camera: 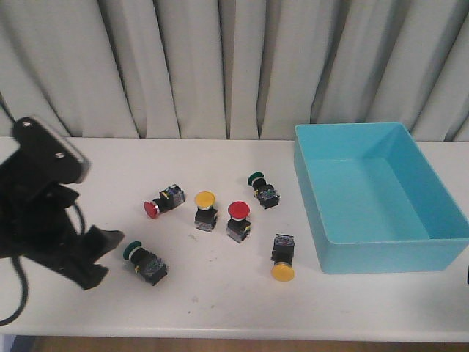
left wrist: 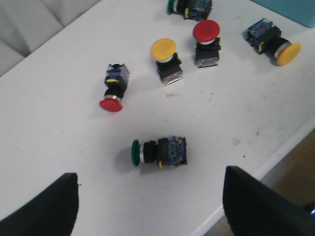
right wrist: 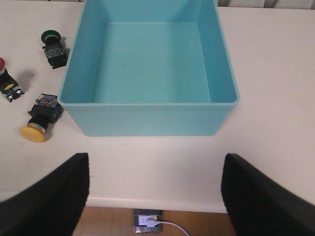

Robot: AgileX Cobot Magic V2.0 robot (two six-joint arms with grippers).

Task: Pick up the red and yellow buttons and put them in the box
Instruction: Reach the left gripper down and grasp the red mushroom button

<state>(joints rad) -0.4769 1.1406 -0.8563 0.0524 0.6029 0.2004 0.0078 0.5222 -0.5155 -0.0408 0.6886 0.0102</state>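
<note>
The left hand [left wrist: 147, 206] is moving with its fingers spread wide and holding nothing, over the near edge of the table [camera: 220, 308]. A green button [left wrist: 160, 151] is lying on its side just ahead of it. Beyond that are resting a tipped red button [left wrist: 114, 91], an upright yellow button [left wrist: 166, 60], an upright red button [left wrist: 206, 42] and a tipped yellow button [left wrist: 274, 43]. The hand is high and moving fast.

The right hand [right wrist: 152, 196] is also spread and empty, positioned directly before the box [right wrist: 147, 113], which is standing empty. No legible labels or writing are showing.
</note>
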